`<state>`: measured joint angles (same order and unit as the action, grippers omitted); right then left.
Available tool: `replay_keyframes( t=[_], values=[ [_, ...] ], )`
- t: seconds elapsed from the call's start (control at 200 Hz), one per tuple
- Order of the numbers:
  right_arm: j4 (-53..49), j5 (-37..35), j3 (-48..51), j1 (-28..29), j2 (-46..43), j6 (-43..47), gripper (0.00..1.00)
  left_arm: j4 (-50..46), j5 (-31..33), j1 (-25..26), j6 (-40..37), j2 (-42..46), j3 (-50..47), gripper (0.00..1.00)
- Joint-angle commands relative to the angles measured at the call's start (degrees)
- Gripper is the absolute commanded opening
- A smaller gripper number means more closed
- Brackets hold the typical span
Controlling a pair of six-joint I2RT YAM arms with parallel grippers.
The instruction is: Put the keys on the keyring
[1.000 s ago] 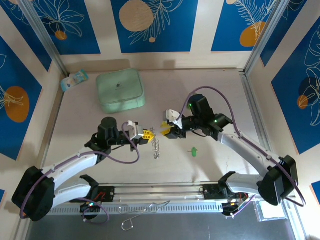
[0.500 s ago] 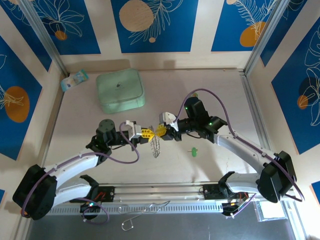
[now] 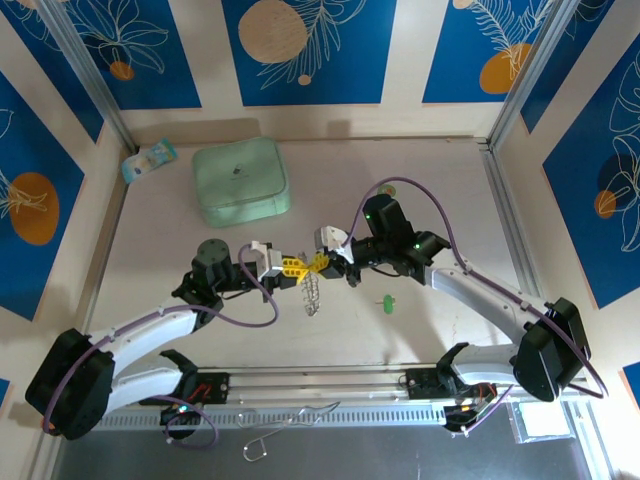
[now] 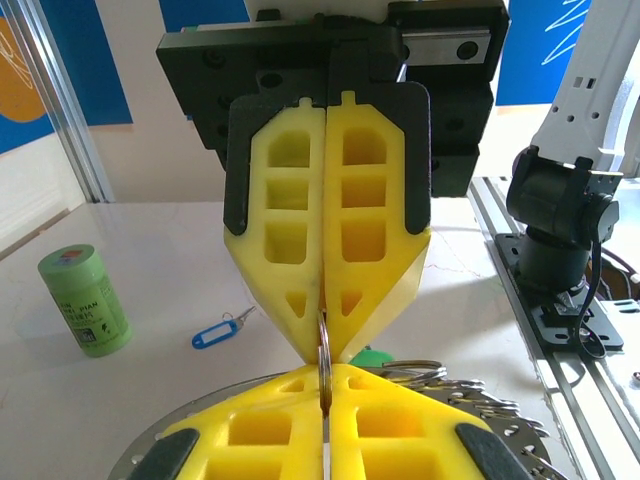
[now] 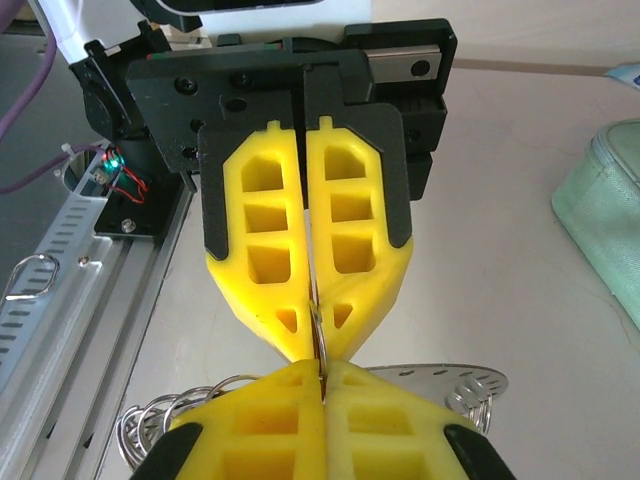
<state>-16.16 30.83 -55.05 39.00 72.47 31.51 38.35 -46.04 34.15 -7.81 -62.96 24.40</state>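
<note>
Left gripper and right gripper meet tip to tip over mid-table. Both are clenched on a thin wire loop of the keyring, which hangs beneath them. The green key lies apart on open table to the right. The blue key lies near a green cylinder. A mint case sits toward the blue-panelled back wall.

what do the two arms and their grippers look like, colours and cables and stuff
The left arm and right arm have white shells with black joints, and a purple cable loops along each. Small green lights glow on the right arm's wrist. The left gripper and right gripper each have a black body and yellow plastic fingers with cut-out pockets, tapering to a point.
</note>
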Motion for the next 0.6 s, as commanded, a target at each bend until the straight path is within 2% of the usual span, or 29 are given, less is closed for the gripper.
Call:
replay_keyframes(
  t=[0.0,0.085,0.12,0.19,0.25,0.47,0.595],
  values=[
    [-2.53,0.52,-1.98,1.41,1.01,1.64,0.0,2.5,-1.22,0.61,-0.18,0.22,0.34,0.08],
    [-2.73,0.23,-2.17,1.69,1.31,1.75,0.0,2.52,-1.77,0.72,-0.23,0.03,0.59,0.0],
    [-2.22,-0.31,-1.96,1.69,1.1,1.53,0.0,2.41,-1.7,0.74,-0.33,0.01,0.62,0.0],
    [-0.4,-1.41,-0.65,1.22,-0.16,0.88,0.16,1.53,-1.21,0.74,-1.07,0.27,0.61,0.0],
    [0.42,-1.71,0.26,0.69,-1.45,0.74,0.2,0.31,-0.98,0.74,-1.78,0.6,0.54,0.0],
    [-0.98,-1.33,-0.21,0.46,-1.9,1.1,0.19,0.04,-1.2,0.74,-2.11,0.3,0.8,0.0],
    [-1.21,-1.28,-0.42,0.72,-1.44,1.36,0.11,-0.04,-1.42,0.75,-1.94,0.29,0.91,0.0]
  ],
)
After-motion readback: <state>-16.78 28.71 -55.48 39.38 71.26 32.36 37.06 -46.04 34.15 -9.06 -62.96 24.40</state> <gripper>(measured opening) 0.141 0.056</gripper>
